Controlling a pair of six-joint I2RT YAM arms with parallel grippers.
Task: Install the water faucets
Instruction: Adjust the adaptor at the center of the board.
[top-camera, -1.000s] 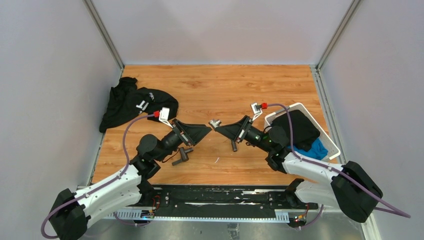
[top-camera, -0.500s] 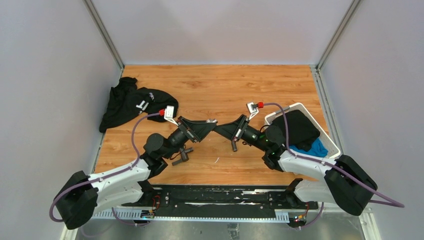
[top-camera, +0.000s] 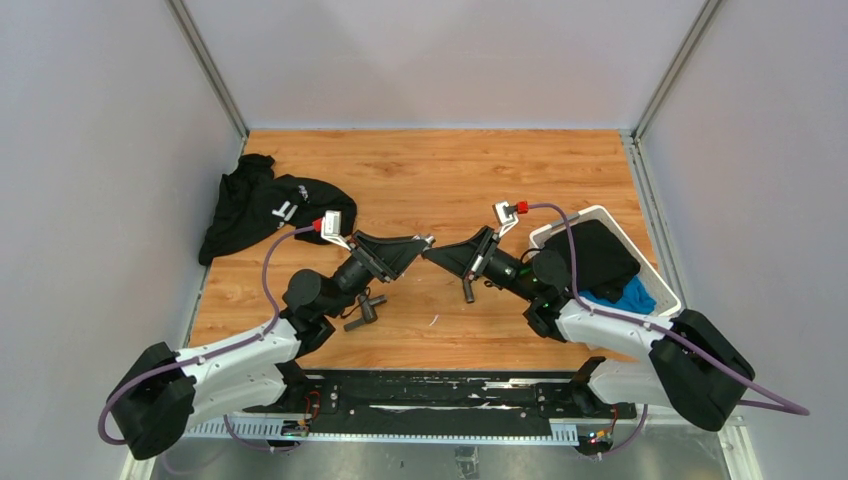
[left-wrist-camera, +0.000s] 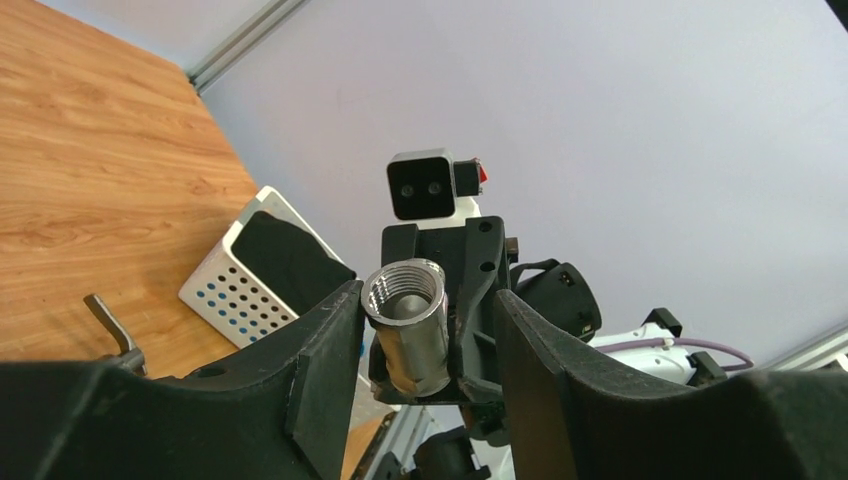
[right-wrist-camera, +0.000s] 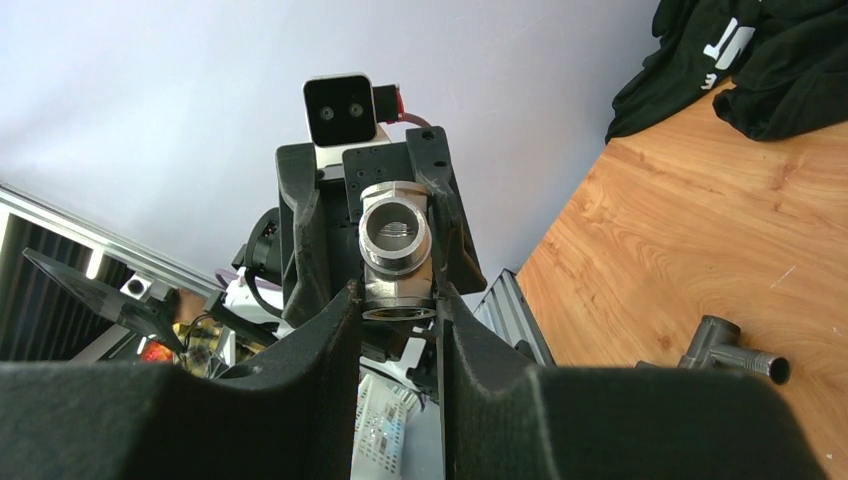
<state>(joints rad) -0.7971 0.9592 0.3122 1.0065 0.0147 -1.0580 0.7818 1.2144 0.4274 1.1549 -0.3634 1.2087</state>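
Observation:
A small silver tee fitting (right-wrist-camera: 395, 250) with threaded openings hangs above the table, and my right gripper (right-wrist-camera: 398, 295) is shut on its lower end. My left gripper (left-wrist-camera: 430, 300) faces it and stands open around the same fitting (left-wrist-camera: 405, 325); its left pad touches the metal, while the right pad stays a little apart. From above, both grippers meet tip to tip at the fitting (top-camera: 427, 240). Two dark faucet pieces lie on the wood: a T-shaped one (top-camera: 365, 308) below my left gripper (top-camera: 410, 248) and a lever piece (top-camera: 468, 288) under my right gripper (top-camera: 442, 255).
A white perforated basket (top-camera: 663, 280) holding black and blue cloth stands at the right, close to my right arm. A black garment (top-camera: 265, 205) lies bunched at the far left. Grey walls close in the wooden table (top-camera: 440, 170).
My left gripper has moved right up to the fitting held by the right gripper, and its jaws have narrowed around it. The right arm has shifted slightly left.

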